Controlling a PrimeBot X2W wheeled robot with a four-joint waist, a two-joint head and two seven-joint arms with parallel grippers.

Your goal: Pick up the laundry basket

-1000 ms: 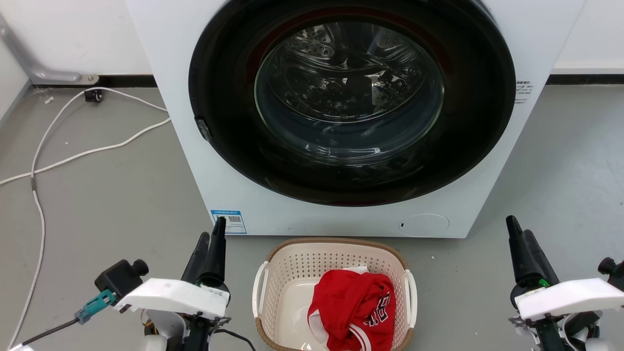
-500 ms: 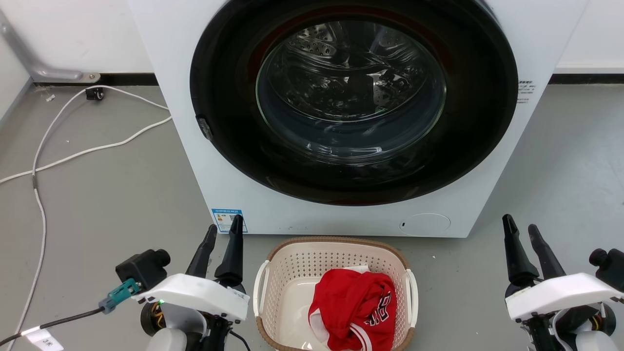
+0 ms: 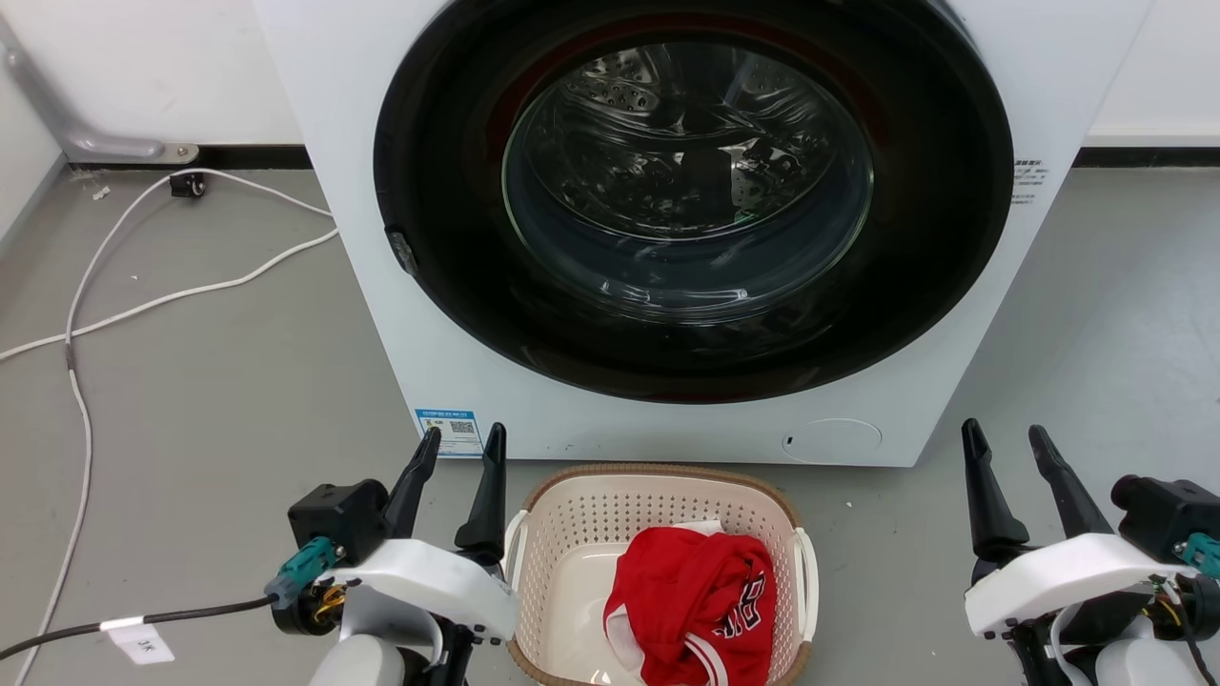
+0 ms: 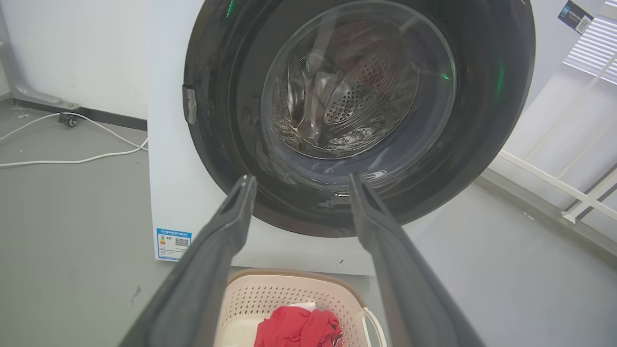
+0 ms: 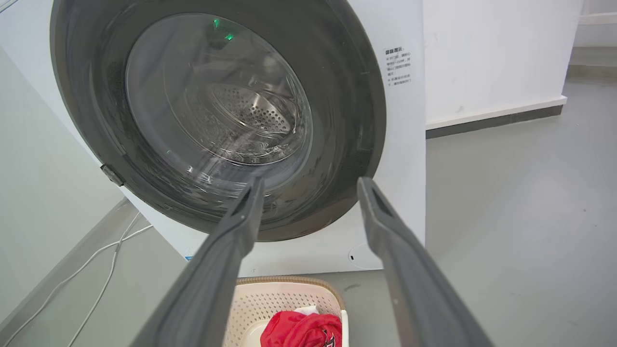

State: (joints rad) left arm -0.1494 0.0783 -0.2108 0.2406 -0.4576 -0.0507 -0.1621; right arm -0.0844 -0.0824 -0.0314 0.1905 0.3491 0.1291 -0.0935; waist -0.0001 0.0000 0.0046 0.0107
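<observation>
A cream plastic laundry basket (image 3: 610,510) sits on the grey floor (image 3: 238,410) directly in front of a white front-loading washing machine (image 3: 667,433), whose dark round door is closed. The basket is a rounded rectangle with perforated walls, a brown woven-look rim and a white loop handle (image 3: 510,562) on each of its two sides. A crumpled red garment (image 3: 691,595) with white trim lies inside, toward the basket's right half, leaving part of the pale bottom bare.

From the head view, the left tool (image 3: 463,432) stands just beside the basket's left handle, its two dark fingers spread apart and holding nothing. The right tool (image 3: 1003,428) is well apart from the basket's right side, fingers likewise parted and empty. That view also takes in a white cable (image 3: 143,305) trailing across the floor to the machine's left and a blue label (image 3: 448,431) at the machine's lower left corner.

The left wrist view looks between its fingers at the drum's perforated metal behind the door glass, with the basket's far rim and the red garment low in the frame, and a white rail (image 4: 554,183) along the wall at the right. The right wrist view takes in the machine from the other side, showing small printed text (image 5: 397,67) on its front panel and a dark baseboard (image 5: 491,120) under a white wall.
</observation>
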